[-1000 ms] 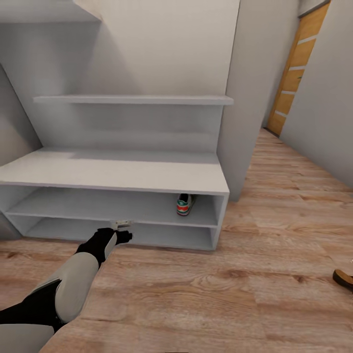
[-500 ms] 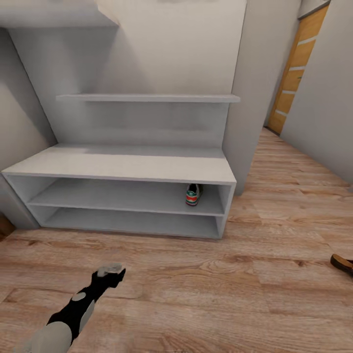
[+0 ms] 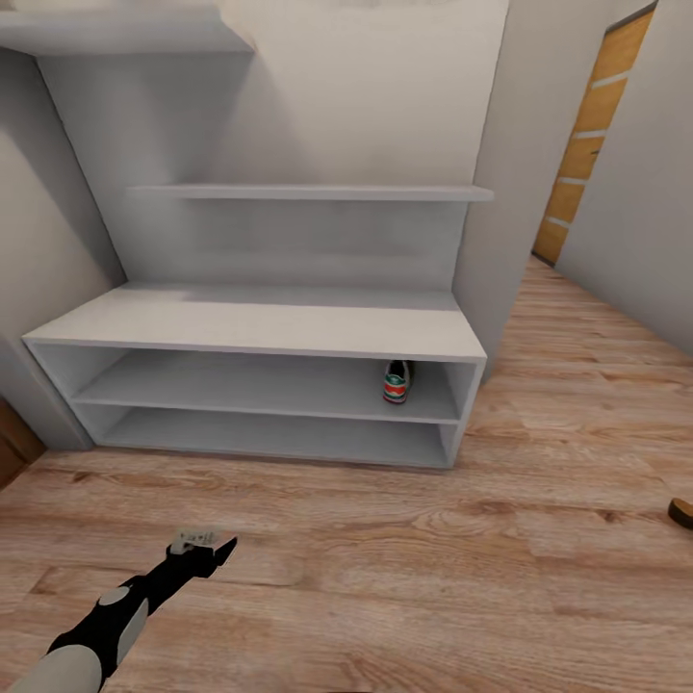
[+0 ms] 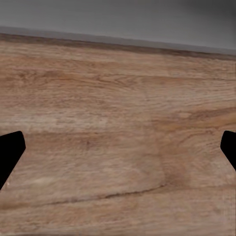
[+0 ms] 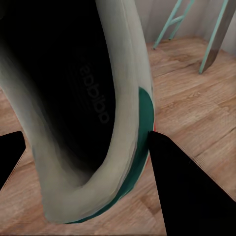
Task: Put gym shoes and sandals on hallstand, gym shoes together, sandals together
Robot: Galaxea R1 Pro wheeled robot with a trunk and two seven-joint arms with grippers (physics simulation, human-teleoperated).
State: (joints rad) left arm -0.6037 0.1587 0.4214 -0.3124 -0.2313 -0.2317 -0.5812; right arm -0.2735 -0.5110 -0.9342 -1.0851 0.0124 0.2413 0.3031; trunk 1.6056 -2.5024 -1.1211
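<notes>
left gripper (image 3: 202, 549) low over floor (image 3: 433, 577), fingers wide apart

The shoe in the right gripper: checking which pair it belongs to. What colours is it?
Cream-white gym shoe with a green heel patch, clearest in the right wrist view.

The robot's left arm enters the head view from the lower left corner and reaches forward, its white forearm giving way to a black wrist. The left gripper (image 3: 204, 550) sits at the end of it, low in the picture. In the left wrist view its two black fingers (image 4: 10, 152) stand at opposite edges of the picture, jaws spread wide with nothing between them. In the right wrist view the right gripper (image 5: 86, 152) has its black fingers (image 5: 187, 191) on either side of a gym shoe (image 5: 93, 108), jaws closed on its heel rim.
</notes>
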